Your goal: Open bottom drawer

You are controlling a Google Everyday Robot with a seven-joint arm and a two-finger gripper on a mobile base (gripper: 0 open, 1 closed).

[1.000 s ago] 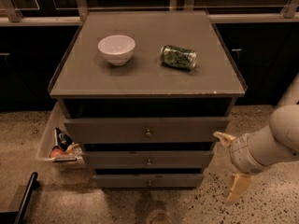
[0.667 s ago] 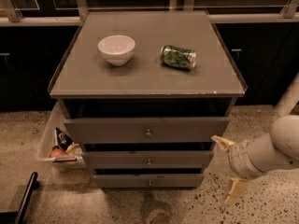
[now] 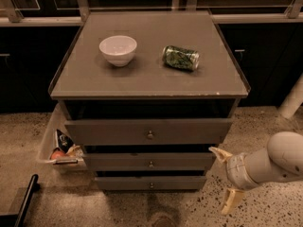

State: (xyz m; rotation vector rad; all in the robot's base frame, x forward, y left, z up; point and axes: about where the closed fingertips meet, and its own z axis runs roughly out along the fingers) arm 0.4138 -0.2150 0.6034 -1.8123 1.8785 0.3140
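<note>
The bottom drawer (image 3: 150, 182) is the lowest and narrowest of three grey-brown fronts in a small cabinet, with a tiny round knob (image 3: 151, 185) at its centre. It looks shut. My gripper (image 3: 225, 181) is at the lower right, just right of the cabinet, level with the two lower drawers. Its two pale fingers (image 3: 219, 154) are spread wide apart, one above the other, and hold nothing. It is clear of the drawer fronts.
A white bowl (image 3: 118, 49) and a green can (image 3: 180, 57) lying on its side rest on the cabinet top (image 3: 149, 79). A bin with snack bags (image 3: 61, 148) sits at the cabinet's left. A dark bar (image 3: 24, 200) lies at lower left. The floor is speckled.
My arm and gripper have moved a little down. The drawers, bowl and can have not moved.
</note>
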